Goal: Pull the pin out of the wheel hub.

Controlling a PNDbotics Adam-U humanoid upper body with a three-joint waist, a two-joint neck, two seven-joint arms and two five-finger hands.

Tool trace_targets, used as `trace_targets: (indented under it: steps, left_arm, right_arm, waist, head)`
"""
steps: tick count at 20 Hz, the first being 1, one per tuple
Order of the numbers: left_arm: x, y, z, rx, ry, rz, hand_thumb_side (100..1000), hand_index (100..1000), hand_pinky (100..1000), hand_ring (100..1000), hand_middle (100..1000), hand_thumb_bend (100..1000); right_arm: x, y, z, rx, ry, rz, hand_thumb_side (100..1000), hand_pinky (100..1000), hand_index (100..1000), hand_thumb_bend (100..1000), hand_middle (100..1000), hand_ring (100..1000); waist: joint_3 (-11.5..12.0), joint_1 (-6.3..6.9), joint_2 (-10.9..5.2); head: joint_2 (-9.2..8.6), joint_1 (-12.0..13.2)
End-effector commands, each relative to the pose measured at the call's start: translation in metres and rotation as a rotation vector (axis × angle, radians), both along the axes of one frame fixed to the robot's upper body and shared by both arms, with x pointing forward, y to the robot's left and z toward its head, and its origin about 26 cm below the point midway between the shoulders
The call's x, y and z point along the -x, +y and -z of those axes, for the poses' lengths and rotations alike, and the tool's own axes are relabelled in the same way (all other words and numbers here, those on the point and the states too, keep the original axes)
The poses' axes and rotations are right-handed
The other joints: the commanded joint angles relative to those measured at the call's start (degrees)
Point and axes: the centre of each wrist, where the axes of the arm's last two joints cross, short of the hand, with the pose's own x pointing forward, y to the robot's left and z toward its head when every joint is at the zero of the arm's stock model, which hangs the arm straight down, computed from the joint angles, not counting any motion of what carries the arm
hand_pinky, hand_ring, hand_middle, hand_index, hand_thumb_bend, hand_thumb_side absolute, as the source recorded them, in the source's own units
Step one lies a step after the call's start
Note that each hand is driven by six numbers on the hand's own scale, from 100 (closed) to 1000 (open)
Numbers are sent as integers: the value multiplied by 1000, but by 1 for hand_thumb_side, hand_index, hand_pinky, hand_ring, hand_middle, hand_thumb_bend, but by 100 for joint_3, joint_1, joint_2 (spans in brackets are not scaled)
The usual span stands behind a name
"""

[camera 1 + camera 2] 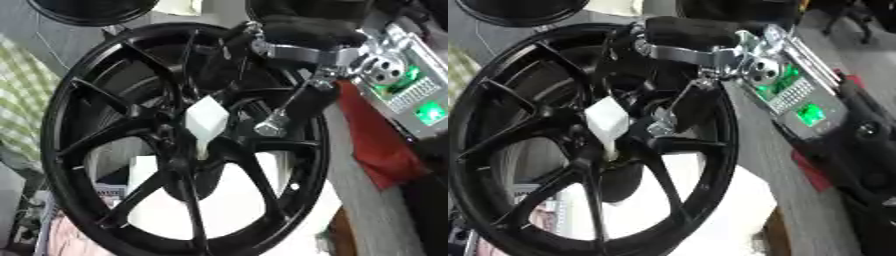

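- The wheel hub [114, 95], filling most of the frame, is showing glossy black on its rim and spokes.
- The pin [206, 122] at the middle is showing white, yellower towards its narrow lower end.
- The right hand [302, 52], coming in from the upper right, is showing black with silver metal parts.
- A cloth [378, 145] at the right is showing red.
- A silver box [802, 102] at the upper right is glowing with green lights.
- A fabric [22, 95] at the left edge is showing a green and white check.
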Motion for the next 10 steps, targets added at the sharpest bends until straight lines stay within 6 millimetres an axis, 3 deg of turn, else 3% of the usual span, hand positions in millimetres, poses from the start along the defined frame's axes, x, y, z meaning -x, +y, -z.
trace_targets:
  steps: [1,10]
  left_arm:
    - [2,0,-10,-8,-37,0,748,674,682,638,549,100]
    - [2,0,-10,5,-40,-4,751,674,681,637,548,100]
  right_arm:
    - [-4,-1,-6,7,-26,18,109,917,811,478,737,851]
    - [-8,1,-2,30,18,10,110,922,816,477,734,850]
  waist:
    - [21,23,-66]
    - [83,4,-28]
  head:
    - [-61,-59]
    - [17,-77]
